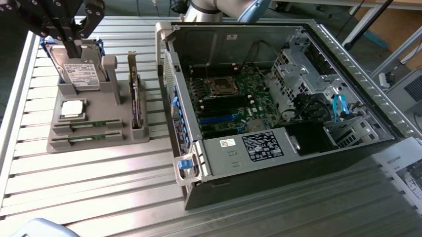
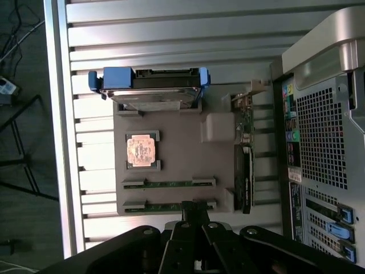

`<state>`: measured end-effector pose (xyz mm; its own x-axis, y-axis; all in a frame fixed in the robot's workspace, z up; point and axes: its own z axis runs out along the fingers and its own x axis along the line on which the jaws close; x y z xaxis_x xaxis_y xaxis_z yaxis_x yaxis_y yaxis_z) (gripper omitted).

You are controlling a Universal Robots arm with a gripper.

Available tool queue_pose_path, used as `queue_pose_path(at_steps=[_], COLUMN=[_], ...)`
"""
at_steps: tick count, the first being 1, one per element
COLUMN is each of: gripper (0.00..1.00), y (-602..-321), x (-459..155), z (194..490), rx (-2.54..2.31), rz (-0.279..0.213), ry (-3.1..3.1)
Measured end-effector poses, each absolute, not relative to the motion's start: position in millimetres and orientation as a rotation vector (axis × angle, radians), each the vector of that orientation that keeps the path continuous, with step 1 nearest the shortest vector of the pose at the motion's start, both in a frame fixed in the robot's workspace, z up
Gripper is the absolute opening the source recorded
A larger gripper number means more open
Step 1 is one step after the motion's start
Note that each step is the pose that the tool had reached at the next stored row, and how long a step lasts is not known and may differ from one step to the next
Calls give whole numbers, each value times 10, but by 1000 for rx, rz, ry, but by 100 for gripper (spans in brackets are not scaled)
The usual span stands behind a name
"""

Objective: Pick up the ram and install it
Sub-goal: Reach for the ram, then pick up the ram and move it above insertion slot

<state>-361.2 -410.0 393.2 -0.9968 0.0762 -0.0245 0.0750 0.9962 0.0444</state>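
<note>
Jaws closed, empty, near the ram (image 2: 157,205) in wrist view; exterior view adds the motherboard (image 1: 228,98)

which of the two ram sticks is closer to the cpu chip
The ram stick directly beside the cpu chip; the other ram stick lies one slot farther out on the holder.

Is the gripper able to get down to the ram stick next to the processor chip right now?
Probably yes. The ram stick lies uncovered in its slot on the gray holder, the gripper hangs above that holder, and nothing seems to stand between them.
</note>
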Motion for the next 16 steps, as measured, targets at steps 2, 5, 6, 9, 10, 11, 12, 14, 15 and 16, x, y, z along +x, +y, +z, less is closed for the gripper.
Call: queue_pose_path(at_steps=[2,5,6,9,10,11,12,14,15,16], gripper=[10,10,10,10,10,10,10,10,10,10], y=[-4129,-4177,-4191,-4227,-4236,-4241,-4241,-4241,-4241,-4241], x=[-3612,-3612,-3612,-3612,-3612,-3612,-3612,-3612,-3612,-3612], z=[3932,3932,3932,3932,3932,3932,3932,3932,3932,3932], rx=[118,118,118,118,118,118,118,118,118,118], rz=[68,68,68,68,68,68,68,68,68,68], ry=[3112,3113,3113,3112,3112,3112,3112,3113,3113,3112])
